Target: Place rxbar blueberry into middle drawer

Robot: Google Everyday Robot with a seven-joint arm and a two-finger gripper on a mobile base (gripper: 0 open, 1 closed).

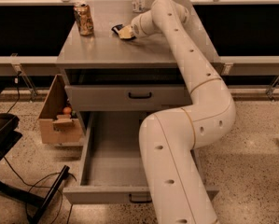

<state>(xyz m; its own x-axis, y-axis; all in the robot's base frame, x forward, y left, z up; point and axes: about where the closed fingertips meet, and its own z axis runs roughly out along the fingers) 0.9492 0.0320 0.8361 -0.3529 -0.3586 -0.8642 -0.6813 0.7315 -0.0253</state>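
Our claw [125, 32] is at the snack bar [116, 28] on the counter [106, 50], grip unclear to us. The middle drawer [111, 153] stands open; a cardboard box [52, 104] holds something orange.

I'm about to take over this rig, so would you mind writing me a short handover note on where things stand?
Gripper: down on the cabinet top, right at the rxbar blueberry; whether it has a grasp cannot be told.
Bar: on the cabinet top, right of the soda can.
Middle drawer: pulled open, no bar in it.
Done: drawer open, arm at the bar.
Left: secure the bar, lift it, carry it down, release it in the drawer.
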